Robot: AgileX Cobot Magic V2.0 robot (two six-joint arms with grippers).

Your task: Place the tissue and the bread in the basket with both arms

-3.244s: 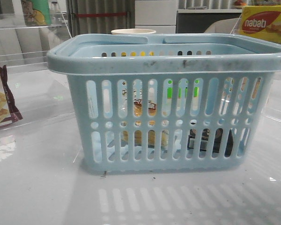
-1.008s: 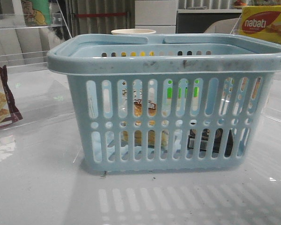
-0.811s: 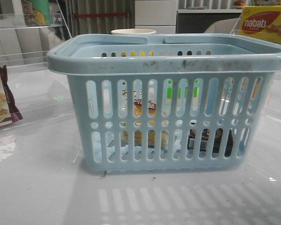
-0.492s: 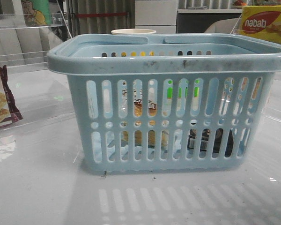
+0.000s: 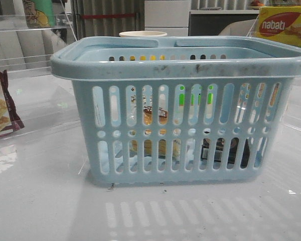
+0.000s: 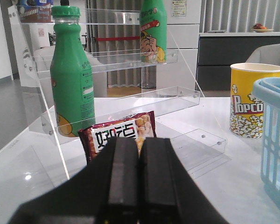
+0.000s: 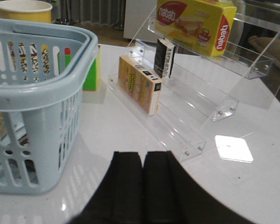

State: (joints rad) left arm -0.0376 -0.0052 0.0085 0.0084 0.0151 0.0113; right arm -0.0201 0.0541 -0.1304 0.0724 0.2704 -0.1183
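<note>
With bread [image 5: 155,131] and tissue [image 5: 223,150] seen inside the basket [image 5: 180,65], both end effectors, left [image 6: 139,182] and right [image 7: 143,186], are closed empty; only a basket knock on retreat is judged a risk.

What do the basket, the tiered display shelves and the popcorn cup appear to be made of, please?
The basket looks like moulded light-blue plastic, matte, with a scuffed rim and slotted walls. The display shelves seem to be clear acrylic: see-through, glossy-edged, fixed with small screws. The popcorn cup is probably printed paperboard with a rolled rim.
</note>
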